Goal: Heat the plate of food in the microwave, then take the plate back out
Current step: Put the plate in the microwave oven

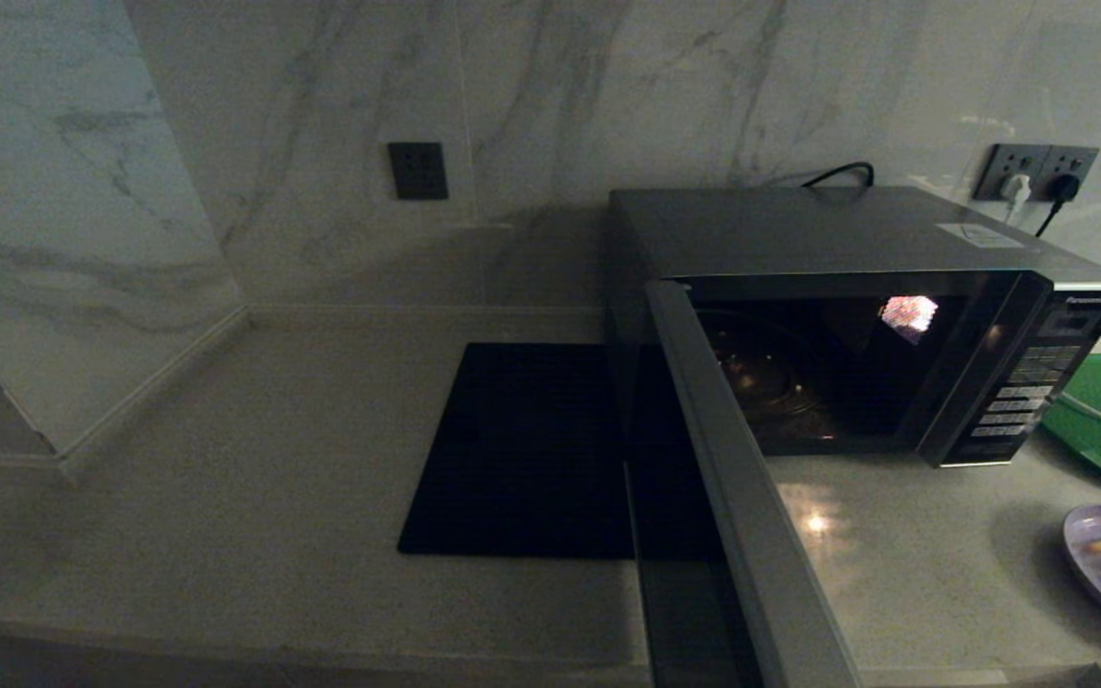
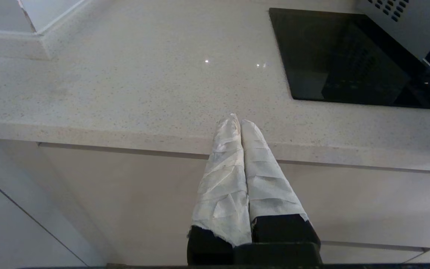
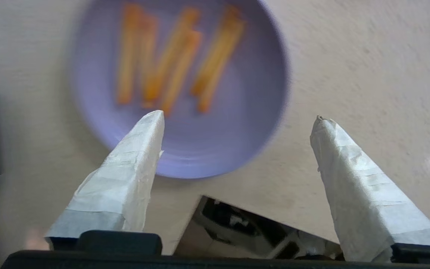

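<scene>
My right gripper (image 3: pixel 237 119) hangs with its two taped fingers (image 3: pixel 133 164) spread wide and holding nothing, and the lilac plate of food (image 3: pixel 215 123) lies on the counter (image 3: pixel 368 67) just ahead of the tips and a little below them. I think I must come low to the near rim, so one finger slides under it, away from the sticks. The microwave (image 1: pixel 828 239) stands with its door (image 1: pixel 751 516) swung open, and my left gripper (image 2: pixel 237 121) rests closed by the counter edge.
</scene>
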